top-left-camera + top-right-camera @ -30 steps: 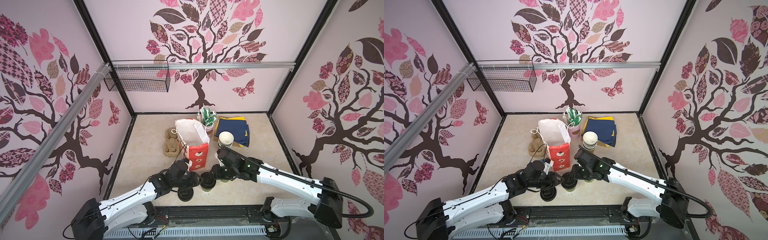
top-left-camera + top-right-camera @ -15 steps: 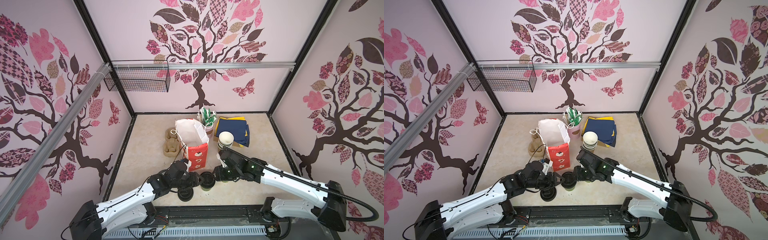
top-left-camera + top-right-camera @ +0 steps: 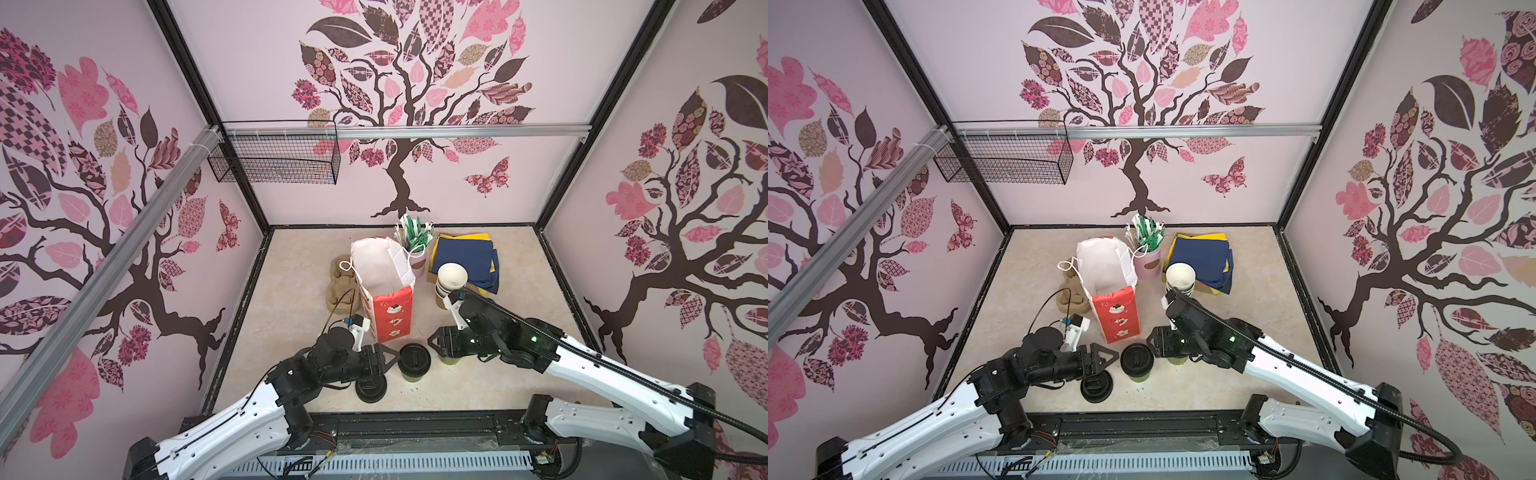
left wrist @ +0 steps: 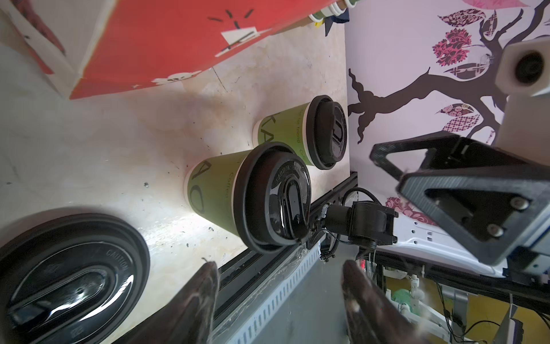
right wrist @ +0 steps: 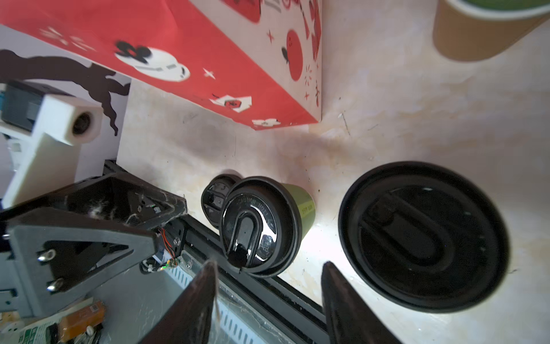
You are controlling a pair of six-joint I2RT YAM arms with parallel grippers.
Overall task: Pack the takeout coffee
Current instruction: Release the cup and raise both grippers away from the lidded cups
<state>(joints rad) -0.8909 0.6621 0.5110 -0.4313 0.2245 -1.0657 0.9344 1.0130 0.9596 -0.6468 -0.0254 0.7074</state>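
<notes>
I am seeing 2 lidded coffees standing upright on the bench [image 3: 291,332], the first cup [image 3: 414,358] and the second cup [image 4: 282,131], side by side just before the paper bag [image 3: 388,307]. The left tool [image 4: 278,265] and right tool [image 5: 269,266] are flanking them, jaws parted, gripping nothing. Lidding is looking done; I am judging that loading the carrier [image 3: 340,282] and bag is remaining

- The paper bag [image 3: 388,307] stands mid-bench [image 3: 291,291], with the cup carrier [image 3: 338,286] just left of it.
- One lidded cup [image 3: 413,360] stands before the bag, and the second lidded cup [image 4: 282,131] is just right of it.
- A spare lid [image 3: 371,390] lies front-left of them.
- The empty cup stack [image 3: 451,278], napkins [image 3: 465,257] and straw holder [image 3: 415,249] sit right of the bag, farther back.
</notes>
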